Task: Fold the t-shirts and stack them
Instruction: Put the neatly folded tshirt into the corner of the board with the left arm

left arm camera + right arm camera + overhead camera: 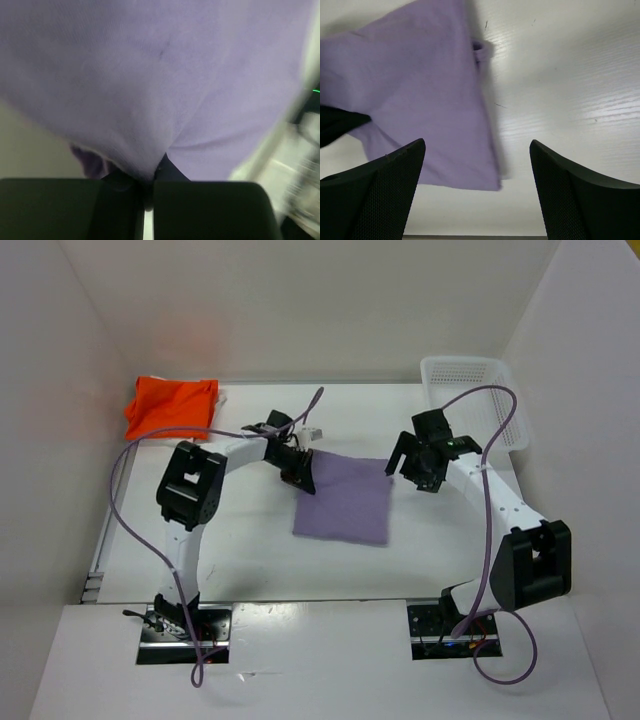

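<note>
Top view: a white table (pixel 250 550) is walled in white. The purple shirt (pixel 343 502) lies folded mid-table, with the orange shirt (pixel 170 406) far left and a basket (pixel 470 390) far right. The left gripper (pixel 298 470) meets the purple shirt's far left corner, and the right gripper (pixel 415 465) hangs beside its far right corner.
Left wrist: the jaws pinch purple cloth.
Right wrist: the fingers stand wide apart, holding nothing, above the shirt's edge.

Right gripper (pixel 477 144) fingers spread wide, nothing between them, framing the lavender t-shirt's (pixel 420 90) lower right corner. T-shirt lies folded on white table (pixel 570 75), small fabric tab at its right edge. Black shape (pixel 335 122) overlaps t-shirt's left edge
</note>
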